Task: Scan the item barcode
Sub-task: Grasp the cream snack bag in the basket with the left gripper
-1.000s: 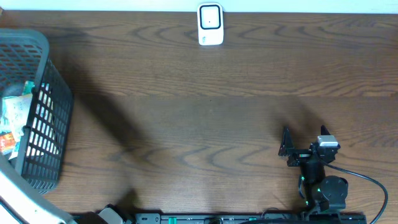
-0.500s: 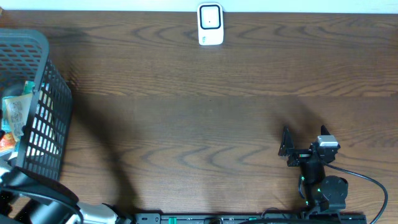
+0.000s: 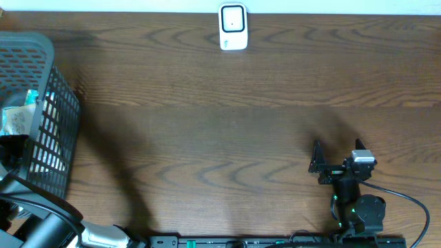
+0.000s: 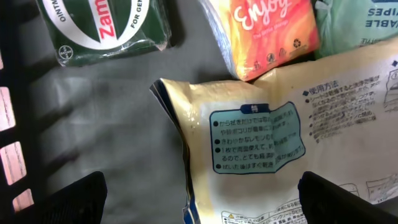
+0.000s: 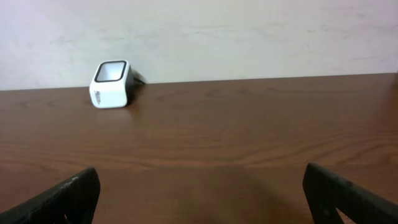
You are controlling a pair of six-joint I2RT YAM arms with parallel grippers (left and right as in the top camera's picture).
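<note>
The white barcode scanner stands at the table's far edge; in the right wrist view the scanner is far ahead on the left. Items lie in the black mesh basket at the left. My left gripper hangs open above them, over a cream pouch with Japanese print. Beyond the pouch lie an orange packet and a dark green packet. My right gripper rests open near the front right, holding nothing.
A pale green packet lies at the top right of the left wrist view. The basket floor shows bare left of the pouch. The left arm crosses the front left corner. A black cable trails from the right arm.
The left arm has swung up from the front left corner and reached over the basket. The right arm and the scanner have not moved.
</note>
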